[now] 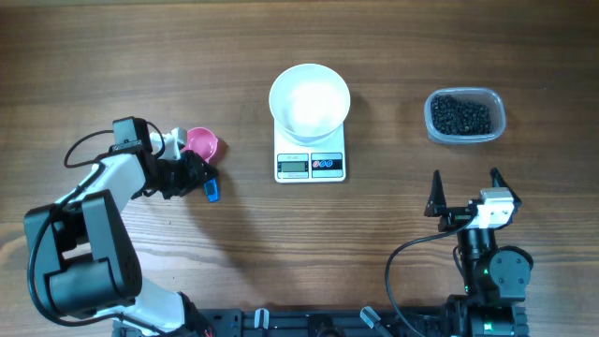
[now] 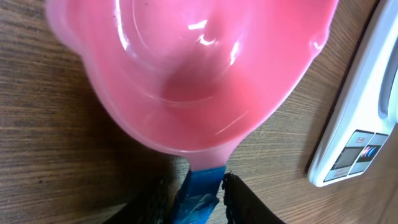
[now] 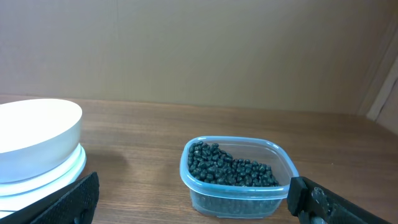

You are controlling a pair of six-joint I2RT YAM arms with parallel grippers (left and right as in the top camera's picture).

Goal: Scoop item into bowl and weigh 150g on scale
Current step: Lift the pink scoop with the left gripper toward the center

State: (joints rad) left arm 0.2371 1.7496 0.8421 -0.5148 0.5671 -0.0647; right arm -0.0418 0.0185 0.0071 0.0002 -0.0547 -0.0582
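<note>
- L end effector [image 1: 201, 178] is straddling the blue handle [image 2: 199, 186] of the pink scoop [image 1: 201, 143]. Its fingers [image 2: 239, 199] are sitting close on either side; can't tell if they're actually pinching.
- R end effector [image 1: 465, 178] is hanging spread wide and empty, well apart from the tub [image 1: 496, 131].
- Item [image 1: 460, 115] is lying loose in the clear tub, R side of tabletop [image 1: 94, 56]. Bowl [image 1: 276, 94] is resting on the scale [image 1: 310, 166] at centre, looking empty.
- Handling est.: scoop is looking light, stiff, glossy, so prob. slippery. Best hold is mid-handle on the flat faces, to keep the cup level.
- Item est.: tiny, round, hard pcs, likely rolling and spilling w/ any tilt.
</note>
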